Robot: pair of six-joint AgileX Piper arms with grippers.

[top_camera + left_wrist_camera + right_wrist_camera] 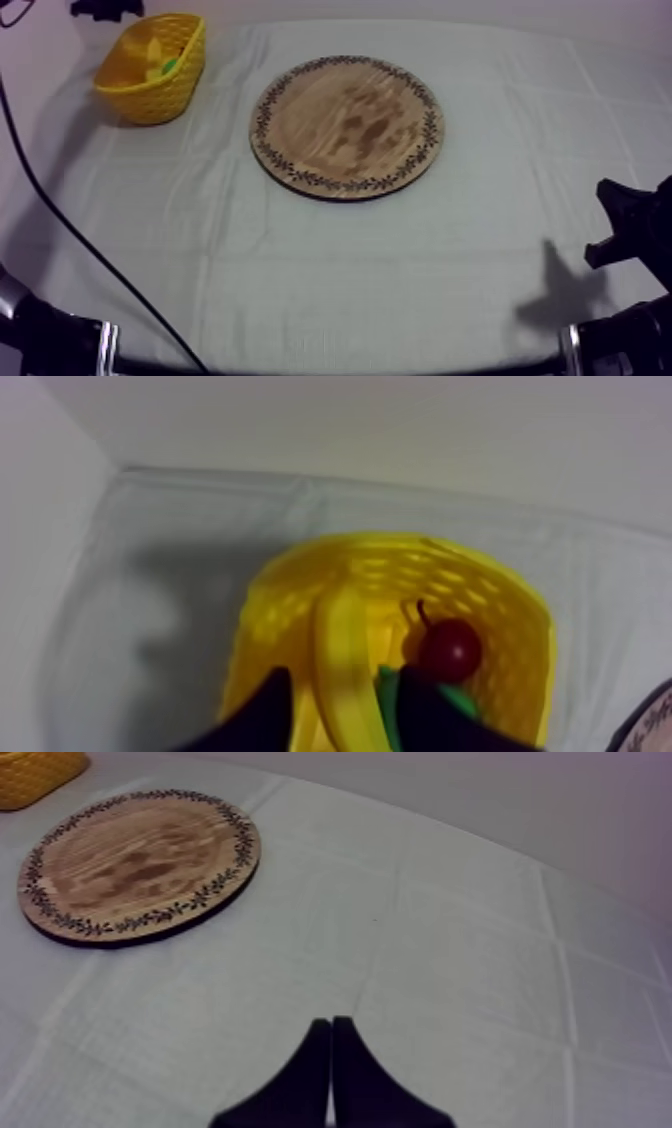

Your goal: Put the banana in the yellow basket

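The yellow basket (150, 92) stands at the far left of the desk (330, 285), well apart from everything else on the cloth. The left hand (345, 678) hangs over the basket's open mouth with its 2 black fingers (255, 721) spread. The banana (340, 631) lies inside the basket, running lengthwise through the gap between those 2 fingers. A sliver of space shows between it and the finger on one side, so the hand is not pinching it. Just beside the banana, toward the other finger, lies a green thing (458, 700) whose kind I cannot tell, and touching it is a small red fruit (450, 648) with a dark stem, resting against the basket's inner wall.

In the middle of the desk lies the wooden board (347, 125), flat, its patterned rim fully in view and its face bare.

At the right, the right hand (331, 1027) hovers low over bare cloth near the desk's near edge, well apart from the board, its 2 fingers pressed together into a narrow wedge with nothing between them.
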